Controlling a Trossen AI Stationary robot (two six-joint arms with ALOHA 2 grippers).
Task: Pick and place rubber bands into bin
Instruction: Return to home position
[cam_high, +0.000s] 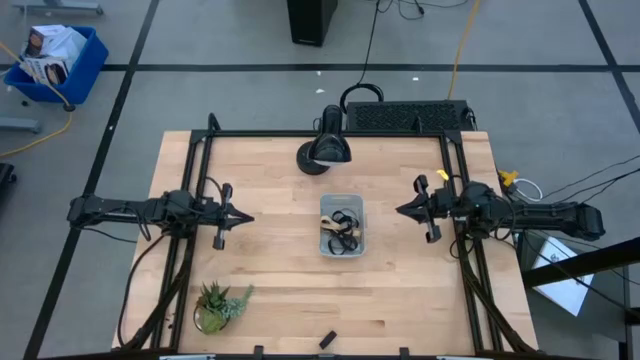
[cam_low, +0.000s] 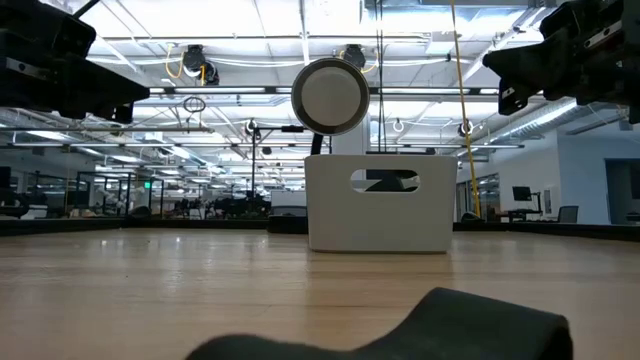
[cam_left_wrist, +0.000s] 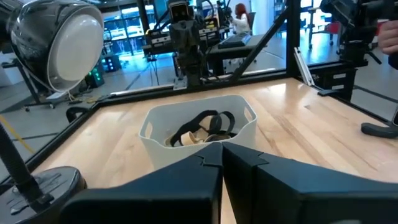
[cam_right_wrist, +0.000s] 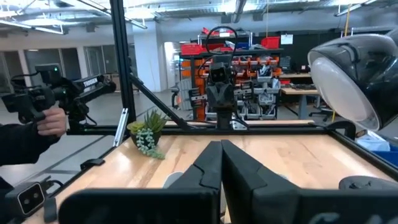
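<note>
The clear bin (cam_high: 342, 225) stands at the table's middle and holds several black and tan rubber bands (cam_high: 342, 227). The bands also show inside the bin in the left wrist view (cam_left_wrist: 202, 127). The bin shows as a pale box in the low view (cam_low: 378, 203). My left gripper (cam_high: 248, 218) is shut and empty, held above the table left of the bin, pointing at it. My right gripper (cam_high: 400, 209) is shut and empty, held above the table right of the bin, pointing at it.
A black lamp (cam_high: 325, 150) stands at the table's far middle. A small potted plant (cam_high: 218, 305) sits near the front left. A small dark object (cam_high: 327, 339) lies at the front edge. A person's hand (cam_right_wrist: 50, 121) holds a device beyond the table.
</note>
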